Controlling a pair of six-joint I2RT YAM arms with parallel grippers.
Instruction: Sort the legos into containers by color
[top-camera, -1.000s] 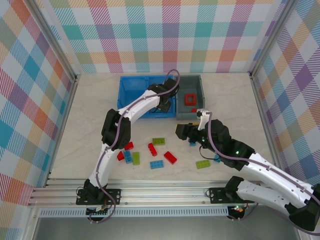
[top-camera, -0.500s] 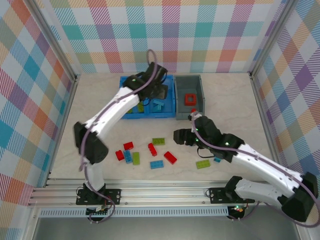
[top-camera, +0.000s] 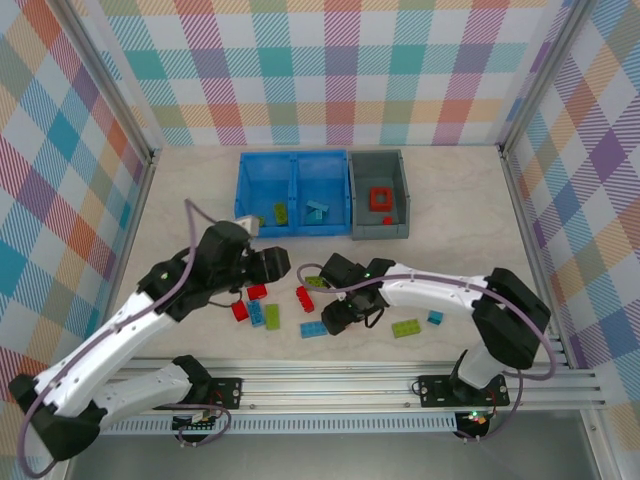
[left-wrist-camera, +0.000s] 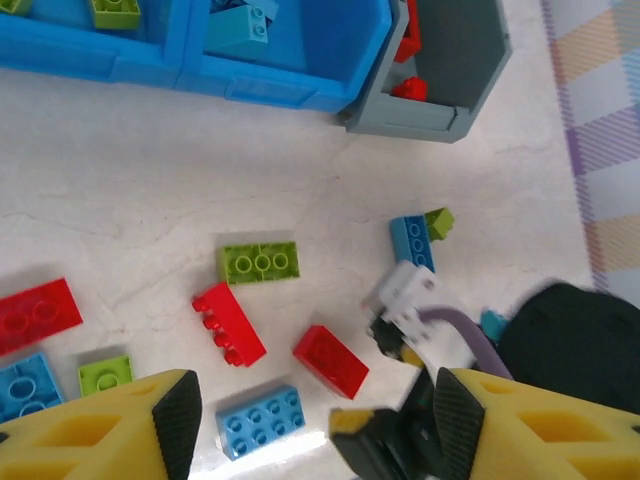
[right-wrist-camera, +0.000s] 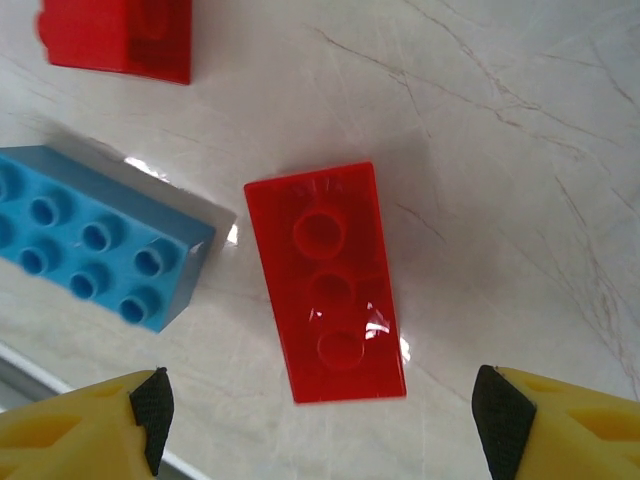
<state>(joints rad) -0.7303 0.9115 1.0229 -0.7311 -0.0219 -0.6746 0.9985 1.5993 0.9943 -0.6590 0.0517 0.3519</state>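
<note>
Bright, even and diffuse from overhead, with only soft, short shadows on the pale table (top-camera: 190, 200). Small white glints on the glossy red brick (right-wrist-camera: 325, 280) and along the blue brick (right-wrist-camera: 95, 240) beside it. Slightly soft along the bottom edge of both wrist views, crisp elsewhere.

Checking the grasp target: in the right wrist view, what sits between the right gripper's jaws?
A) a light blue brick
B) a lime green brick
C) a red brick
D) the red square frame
C: the red brick lies centred under the right gripper, between its open jaws and not yet touched by them, while the light blue brick sits off to one side.
</note>
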